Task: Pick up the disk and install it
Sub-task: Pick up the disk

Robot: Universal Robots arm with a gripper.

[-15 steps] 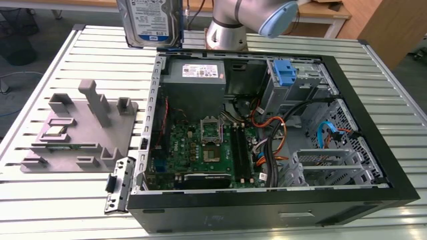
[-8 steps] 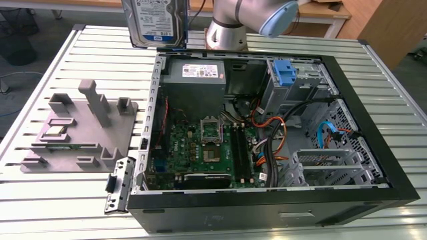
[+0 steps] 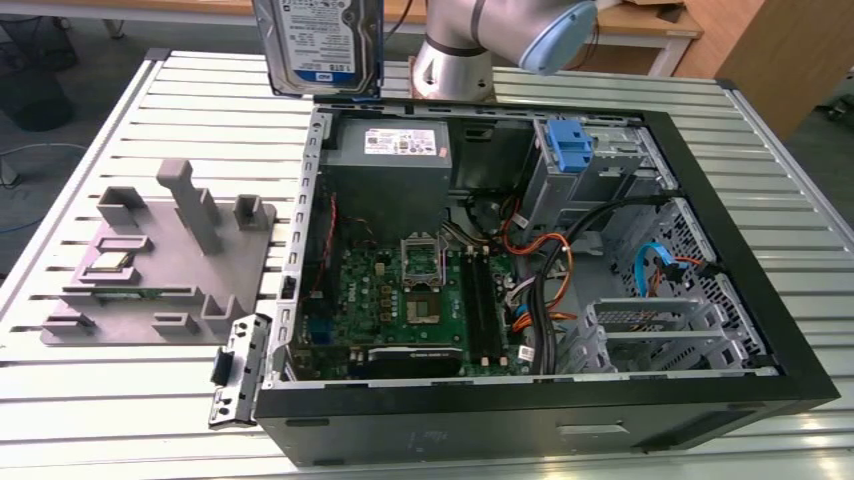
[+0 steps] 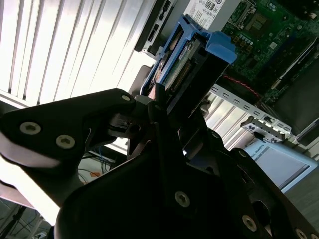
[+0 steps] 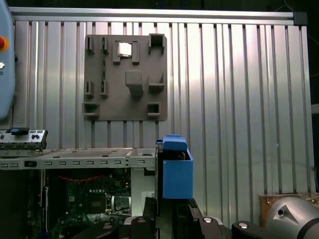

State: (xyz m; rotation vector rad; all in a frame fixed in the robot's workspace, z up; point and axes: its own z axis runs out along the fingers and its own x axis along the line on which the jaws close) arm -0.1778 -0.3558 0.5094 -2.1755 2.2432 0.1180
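One flat rectangular silver metal disk with blue plastic rails hangs upright, clamped in my black gripper, above the slatted aluminium table beside the open black computer case, whose grey drive cage lies toward the exterior view's right.

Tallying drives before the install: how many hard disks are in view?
1. The disk hangs in the gripper above the table, outside the open computer case. Others may be hidden inside the drive cage.
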